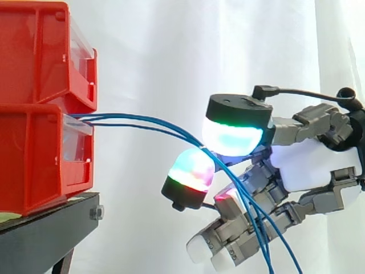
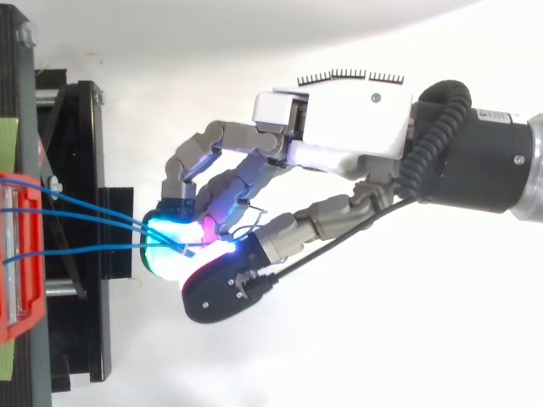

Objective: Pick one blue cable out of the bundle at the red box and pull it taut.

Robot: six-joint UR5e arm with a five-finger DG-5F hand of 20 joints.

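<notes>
Just out from the red box (image 1: 34, 154), the hand (image 1: 308, 162) is open around the bunched blue cables (image 1: 125, 117); best to isolate one, grip firmly, then draw straight away from the box.

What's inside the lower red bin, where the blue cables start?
Three blue cables enter the lower red bin at the top of its clear front. Their ends inside are hidden by its walls. The robot hand is open around them.
</notes>
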